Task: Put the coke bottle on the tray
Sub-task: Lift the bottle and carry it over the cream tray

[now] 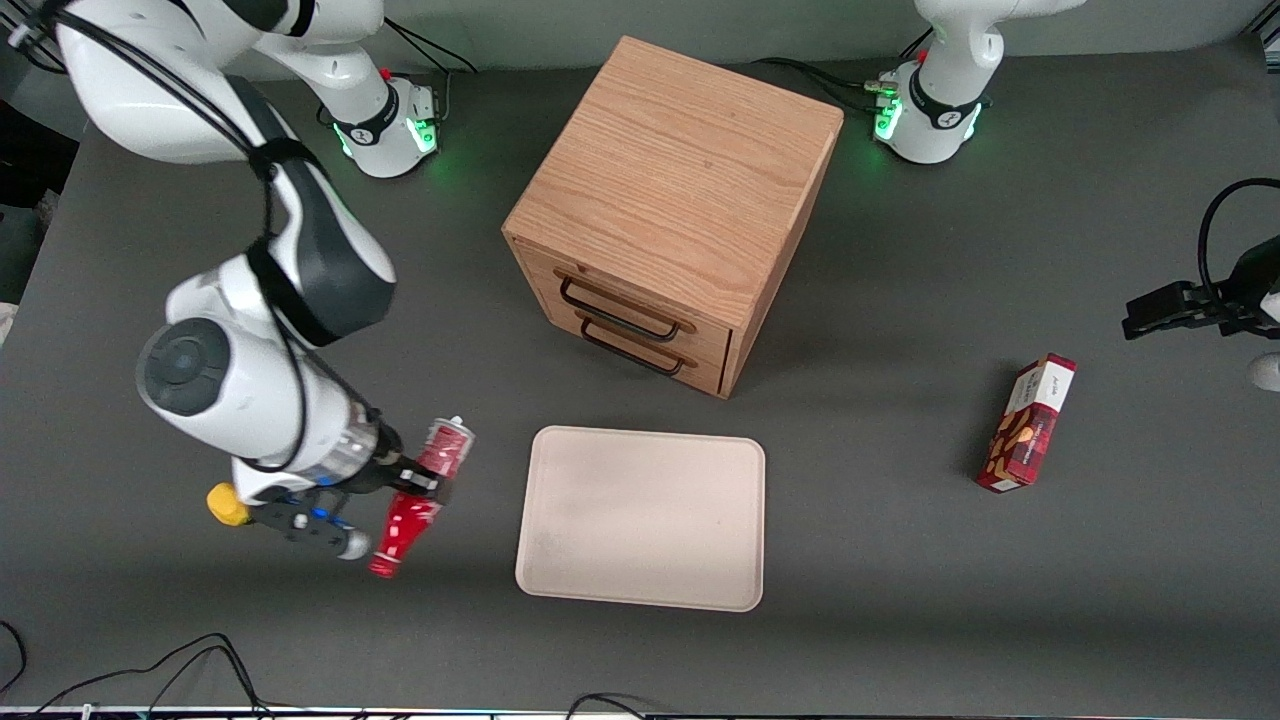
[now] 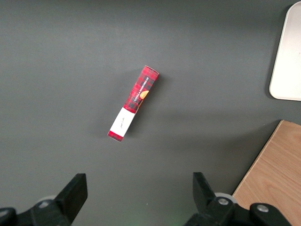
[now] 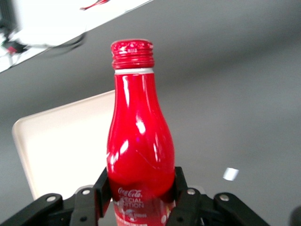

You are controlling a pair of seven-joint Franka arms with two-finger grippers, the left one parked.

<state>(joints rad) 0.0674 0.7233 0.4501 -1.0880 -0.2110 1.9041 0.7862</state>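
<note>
The coke bottle (image 1: 420,495) is a slim red bottle with white lettering. My gripper (image 1: 425,483) is shut on its body and holds it tilted above the table, beside the tray toward the working arm's end, cap end nearer the front camera. In the right wrist view the bottle (image 3: 139,141) fills the middle, its red cap pointing away from the gripper (image 3: 141,188), with one finger on each side of its lower body. The beige tray (image 1: 642,515) lies flat, in front of the cabinet's drawers. The tray (image 3: 56,146) also shows past the bottle in the right wrist view.
A wooden drawer cabinet (image 1: 672,210) with two black handles stands farther from the front camera than the tray. A red snack box (image 1: 1028,424) lies toward the parked arm's end of the table and shows in the left wrist view (image 2: 134,102). Cables run along the table's near edge.
</note>
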